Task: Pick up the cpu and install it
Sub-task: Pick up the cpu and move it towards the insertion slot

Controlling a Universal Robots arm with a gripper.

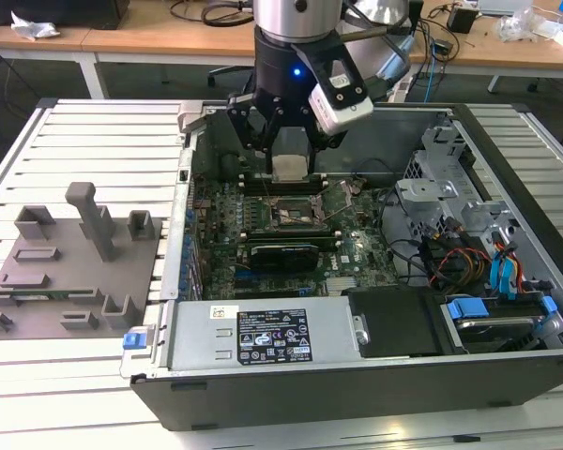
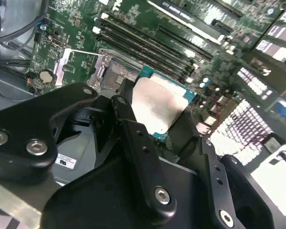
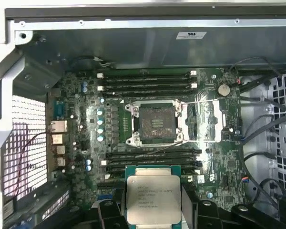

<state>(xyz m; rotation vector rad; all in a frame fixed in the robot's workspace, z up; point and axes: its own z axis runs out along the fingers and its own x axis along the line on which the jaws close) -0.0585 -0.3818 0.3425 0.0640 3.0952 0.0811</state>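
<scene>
Nearest my wrist cameras is the gripper (image 3: 153, 212). Its black fingers (image 2: 133, 129) are pinching the cpu (image 3: 153, 198) by two opposite edges. The chip's silver lid faces the cameras, with the thin green rim showing around it.

From here I judge the chip to be held clear of the motherboard (image 3: 86, 129), though the angle makes that gap hard to read. In the first wrist view it sits over a bank of memory slots (image 3: 152, 160) just beside the socket (image 3: 157, 124), not over the socket itself.

The socket is open, with its dark pin field bare inside the metal frame. Its load plate (image 3: 205, 123) is swung out flat to one side. A second bank of memory slots (image 3: 145, 78) runs along the socket's other side.

In the exterior view the arm reaches down into the open computer case (image 1: 357, 394). The power supply (image 1: 263, 333) lies along the case's near wall. A drive cage with blue and orange cables (image 1: 502, 267) is at the exterior view's right.

The case rests on a slatted table (image 1: 103, 131). On the exterior view's left, a grey tray (image 1: 38, 281) of plastic blocks lies beside it. Wooden desks (image 1: 150, 37) strewn with cables stand farthest back.
</scene>
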